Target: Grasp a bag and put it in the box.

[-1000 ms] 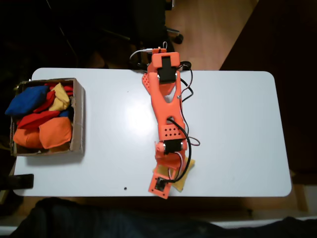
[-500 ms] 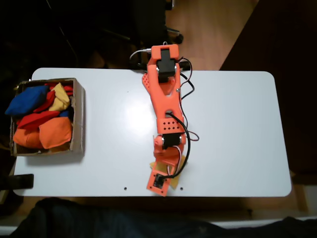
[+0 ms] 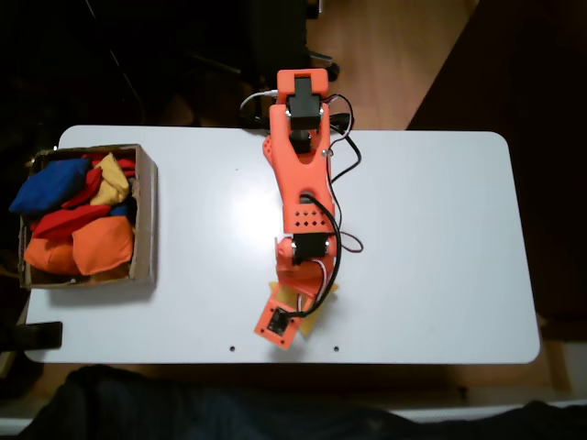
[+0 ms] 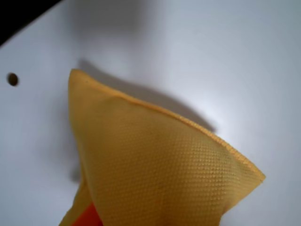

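In the fixed view my orange gripper [image 3: 295, 301] reaches down near the table's front edge. The yellow bag [image 3: 314, 313] is held under it, with just small yellow corners peeking out beside the fingers. In the wrist view the bag [image 4: 160, 174] hangs close to the lens, clear of the white tabletop, and casts a shadow on it. An orange finger [image 4: 86, 217] pokes out beneath its lower edge. The gripper is shut on the bag. The brown cardboard box [image 3: 147, 211] sits at the table's left end, well apart from the gripper.
The box holds a blue bag [image 3: 50, 183], red bags [image 3: 69, 220], orange bags [image 3: 101, 246] and a small yellow one [image 3: 112, 181]. The white table [image 3: 431, 238] ends just in front of the gripper. Black cables [image 3: 344, 174] loop beside the arm.
The arm has swung to the left in the fixed view, and the yellow bag has travelled along with the gripper from its spot further right.
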Robot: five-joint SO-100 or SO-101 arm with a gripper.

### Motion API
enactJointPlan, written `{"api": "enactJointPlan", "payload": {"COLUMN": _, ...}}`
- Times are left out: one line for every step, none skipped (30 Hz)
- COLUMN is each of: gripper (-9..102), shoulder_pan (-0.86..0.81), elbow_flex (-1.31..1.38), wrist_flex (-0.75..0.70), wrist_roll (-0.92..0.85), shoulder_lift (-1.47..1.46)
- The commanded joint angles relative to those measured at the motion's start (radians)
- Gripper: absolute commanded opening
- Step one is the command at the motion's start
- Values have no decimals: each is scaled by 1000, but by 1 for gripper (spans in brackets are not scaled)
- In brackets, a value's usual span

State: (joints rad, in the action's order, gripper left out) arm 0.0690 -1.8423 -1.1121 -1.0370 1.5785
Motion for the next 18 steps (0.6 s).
{"api": "enactJointPlan", "payload": {"gripper": 9, "shoulder_pan": -12, "elbow_flex": -3, "wrist_flex": -17, "wrist_roll": 21, "shoulder_lift": 121}}
{"api": "enactJointPlan", "payload": {"gripper": 9, "shoulder_pan": -12, "elbow_flex": -8, "wrist_flex": -23, "wrist_roll": 28, "shoulder_lift": 140}}
{"api": "enactJointPlan", "payload": {"gripper": 9, "shoulder_pan": -15, "elbow_flex": -14, "wrist_flex": -28, "wrist_roll": 35, "shoulder_lift": 158}}
{"api": "enactJointPlan", "payload": {"gripper": 9, "shoulder_pan": -17, "elbow_flex": -17, "wrist_flex": -32, "wrist_roll": 41, "shoulder_lift": 176}}
{"api": "enactJointPlan", "payload": {"gripper": 9, "shoulder_pan": -18, "elbow_flex": -17, "wrist_flex": -40, "wrist_roll": 51, "shoulder_lift": 193}}
{"api": "enactJointPlan", "payload": {"gripper": 9, "shoulder_pan": -20, "elbow_flex": -17, "wrist_flex": -48, "wrist_roll": 58, "shoulder_lift": 210}}
{"api": "enactJointPlan", "payload": {"gripper": 9, "shoulder_pan": -21, "elbow_flex": -17, "wrist_flex": -55, "wrist_roll": 66, "shoulder_lift": 227}}
{"api": "enactJointPlan", "payload": {"gripper": 9, "shoulder_pan": -23, "elbow_flex": -17, "wrist_flex": -63, "wrist_roll": 74, "shoulder_lift": 245}}
{"api": "enactJointPlan", "payload": {"gripper": 9, "shoulder_pan": -26, "elbow_flex": -17, "wrist_flex": -71, "wrist_roll": 81, "shoulder_lift": 264}}
{"api": "enactJointPlan", "payload": {"gripper": 9, "shoulder_pan": -29, "elbow_flex": -17, "wrist_flex": -77, "wrist_roll": 91, "shoulder_lift": 281}}
{"api": "enactJointPlan", "payload": {"gripper": 9, "shoulder_pan": -32, "elbow_flex": -17, "wrist_flex": -83, "wrist_roll": 103, "shoulder_lift": 301}}
{"api": "enactJointPlan", "payload": {"gripper": 9, "shoulder_pan": -37, "elbow_flex": -17, "wrist_flex": -87, "wrist_roll": 114, "shoulder_lift": 321}}
{"api": "enactJointPlan", "payload": {"gripper": 9, "shoulder_pan": -41, "elbow_flex": -17, "wrist_flex": -94, "wrist_roll": 127, "shoulder_lift": 339}}
{"api": "enactJointPlan", "payload": {"gripper": 9, "shoulder_pan": -44, "elbow_flex": -17, "wrist_flex": -101, "wrist_roll": 138, "shoulder_lift": 359}}
{"api": "enactJointPlan", "payload": {"gripper": 9, "shoulder_pan": -51, "elbow_flex": -17, "wrist_flex": -109, "wrist_roll": 149, "shoulder_lift": 377}}
{"api": "enactJointPlan", "payload": {"gripper": 9, "shoulder_pan": -55, "elbow_flex": -17, "wrist_flex": -112, "wrist_roll": 163, "shoulder_lift": 394}}
{"api": "enactJointPlan", "payload": {"gripper": 9, "shoulder_pan": -61, "elbow_flex": -17, "wrist_flex": -115, "wrist_roll": 176, "shoulder_lift": 413}}
{"api": "enactJointPlan", "payload": {"gripper": 9, "shoulder_pan": -67, "elbow_flex": -17, "wrist_flex": -118, "wrist_roll": 190, "shoulder_lift": 430}}
